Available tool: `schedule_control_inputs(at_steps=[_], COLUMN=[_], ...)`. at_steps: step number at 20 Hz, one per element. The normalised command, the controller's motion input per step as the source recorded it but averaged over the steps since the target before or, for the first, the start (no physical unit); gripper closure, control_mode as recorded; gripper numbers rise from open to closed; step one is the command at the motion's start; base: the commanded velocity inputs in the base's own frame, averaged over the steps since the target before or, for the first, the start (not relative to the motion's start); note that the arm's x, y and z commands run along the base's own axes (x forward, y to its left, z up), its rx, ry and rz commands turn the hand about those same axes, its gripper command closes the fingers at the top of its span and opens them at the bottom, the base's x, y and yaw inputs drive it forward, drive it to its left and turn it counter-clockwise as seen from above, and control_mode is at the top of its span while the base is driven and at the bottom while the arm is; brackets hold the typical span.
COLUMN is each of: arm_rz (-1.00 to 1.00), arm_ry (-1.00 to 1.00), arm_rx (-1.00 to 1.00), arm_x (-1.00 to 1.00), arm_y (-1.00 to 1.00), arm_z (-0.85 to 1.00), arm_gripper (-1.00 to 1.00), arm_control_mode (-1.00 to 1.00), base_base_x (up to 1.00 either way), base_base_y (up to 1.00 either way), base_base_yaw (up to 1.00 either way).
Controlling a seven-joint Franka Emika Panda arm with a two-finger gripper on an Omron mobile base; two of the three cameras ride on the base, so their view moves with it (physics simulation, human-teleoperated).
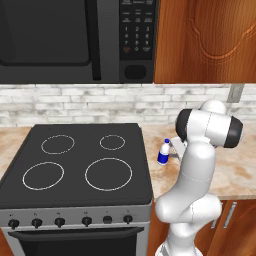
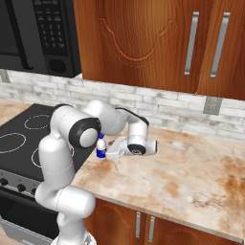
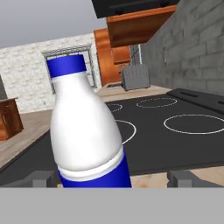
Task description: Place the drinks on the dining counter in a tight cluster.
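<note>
Your end effector (image 3: 111,177) is standing fully open, its two fingertips (image 3: 43,176) flanking the base of the bottle (image 3: 87,131) without gripping it. You are looking at a white bottle with a blue cap and a blue band around its base, standing upright on the marbled table (image 2: 191,172), just beside the right edge of the black stove (image 1: 75,165). Beyond it, the brick wall (image 1: 75,105) is running along the back, with the microwave (image 1: 65,40) and wooden cabinets (image 2: 158,43) hanging above.
</note>
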Motion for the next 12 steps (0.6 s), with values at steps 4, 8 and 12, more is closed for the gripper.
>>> schedule_control_inputs(at_steps=[4, 8, 12], arm_rz=[0.0, 0.0, 0.0], arm_ry=[0.0, 0.0, 0.0], arm_rx=[0.01, 0.01, 0.0], arm_x=[0.0, -0.01, 0.0], arm_y=[0.14, 0.14, 0.1], arm_z=[0.0, 0.0, 0.0], arm_gripper=[-1.0, -1.0, -1.0], arm_control_mode=[-1.0, -1.0, -1.0], base_base_x=[0.0, 0.0, 0.0], base_base_y=[0.0, 0.0, 0.0], base_base_yaw=[0.0, 0.0, 0.0])
